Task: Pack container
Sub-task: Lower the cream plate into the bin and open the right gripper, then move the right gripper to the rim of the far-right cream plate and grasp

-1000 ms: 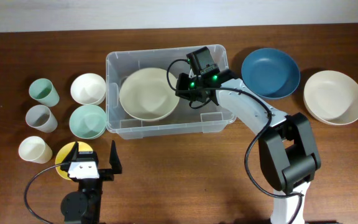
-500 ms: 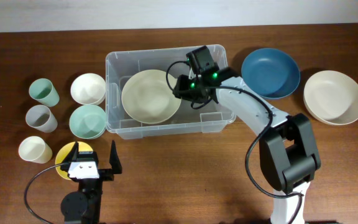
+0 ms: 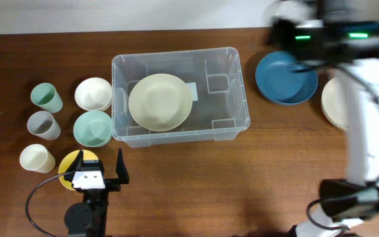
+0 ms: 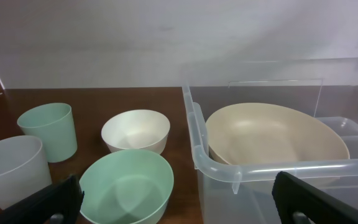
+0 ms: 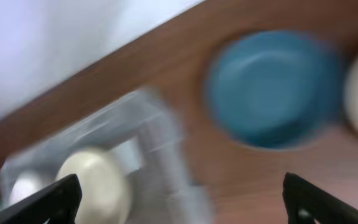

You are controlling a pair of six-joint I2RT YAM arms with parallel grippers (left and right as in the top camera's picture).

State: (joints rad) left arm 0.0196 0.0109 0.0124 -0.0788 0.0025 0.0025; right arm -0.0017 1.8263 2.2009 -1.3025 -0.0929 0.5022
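The table (image 3: 196, 178) is dark brown wood. The right arm (image 3: 364, 112) stands over its right end as a blurred streak running from the near edge to the far one. The container (image 3: 176, 136) sits at the middle of the table, long side across and open side up. A cream bowl (image 3: 160, 101) lies inside it, in the left half, upright and slightly tilted against the left wall; the right half shows only bare ribbed base.

A blue bowl (image 3: 281, 79) rests just right of the container. Beyond it is a pale bowl (image 3: 331, 102), partly hidden by the arm. Left of the container are a white bowl (image 3: 93, 93) and, nearer, a green bowl (image 3: 92, 128). Further left stand three cups in a column: green cup (image 3: 47, 97), grey cup (image 3: 43, 125) and cream cup (image 3: 37, 158). A yellow disc (image 3: 71, 164) lies beside the cream cup.

The left gripper (image 4: 179, 205) hangs over that disc with its fingers wide apart and nothing between them. The right gripper (image 5: 179, 202) is high over the blue bowl, fingers spread wide and empty.
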